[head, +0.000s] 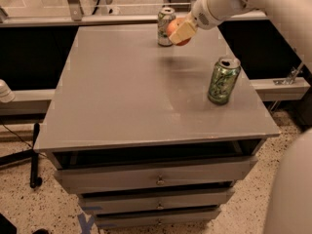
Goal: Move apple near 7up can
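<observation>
The red-orange apple [175,29] is held in my gripper [180,32], above the far part of the grey table [122,91]. The gripper's tan fingers [183,32] are shut around the apple. The 7up can [165,25], pale silver with green markings, stands upright at the table's far edge, just left of and behind the apple. The apple partly overlaps the can's right side in the camera view. My white arm [234,1] reaches in from the upper right.
A mostly green can with white script [223,80] stands upright near the table's right edge. Drawers [156,179] sit below the table top. A metal rail [73,18] runs behind the table. A black pole [34,155] stands at the left on the floor.
</observation>
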Motion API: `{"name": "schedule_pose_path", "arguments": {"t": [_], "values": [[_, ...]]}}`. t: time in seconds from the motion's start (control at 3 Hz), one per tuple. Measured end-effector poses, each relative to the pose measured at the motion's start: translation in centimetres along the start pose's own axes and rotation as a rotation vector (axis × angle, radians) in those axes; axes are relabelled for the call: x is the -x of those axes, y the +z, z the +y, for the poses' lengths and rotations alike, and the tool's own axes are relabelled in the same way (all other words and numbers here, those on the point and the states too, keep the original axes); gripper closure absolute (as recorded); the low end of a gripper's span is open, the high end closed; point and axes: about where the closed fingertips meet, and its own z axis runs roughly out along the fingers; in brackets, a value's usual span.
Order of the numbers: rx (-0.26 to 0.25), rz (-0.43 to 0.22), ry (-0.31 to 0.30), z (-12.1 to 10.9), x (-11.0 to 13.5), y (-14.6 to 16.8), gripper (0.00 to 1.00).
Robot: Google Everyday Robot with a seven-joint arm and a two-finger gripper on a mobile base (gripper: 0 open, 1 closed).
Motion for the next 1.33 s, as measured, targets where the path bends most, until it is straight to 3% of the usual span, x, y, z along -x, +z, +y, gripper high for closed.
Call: {"name": "schedule_pose_path", "arguments": {"t": [0.33,0.67,1.33], "values": [[-0.011,0.007,0.057,-2.8,-1.7,2.1,1.0],[-0.001,-0.005,0.113,-4.1,-3.0,3.9,1.0],[0.039,-0.052,0.182,-4.5,-3.8,6.6,1.0]]}}
